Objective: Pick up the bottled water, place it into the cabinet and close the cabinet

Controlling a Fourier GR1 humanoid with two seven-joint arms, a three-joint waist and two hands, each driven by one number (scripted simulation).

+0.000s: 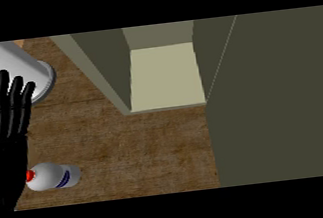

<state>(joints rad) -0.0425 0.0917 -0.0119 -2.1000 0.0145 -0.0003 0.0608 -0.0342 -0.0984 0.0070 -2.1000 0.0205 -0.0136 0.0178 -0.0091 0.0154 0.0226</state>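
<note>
A black left robot hand (2, 130) shows at the left edge of the head view, its fingers straight and spread, holding nothing. The bottled water (53, 175), white with a red cap and a blue label, stands upright on the brown wooden bench (147, 153), just beside the hand's lower part. The grey-green cabinet (165, 76) stands open toward the upper right, its door (278, 97) swung out along the right side.

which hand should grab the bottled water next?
Probably left. The left hand, open with fingers straight, shows at the view's left edge right beside the bottled water on the counter. The right hand isn't in view.
</note>
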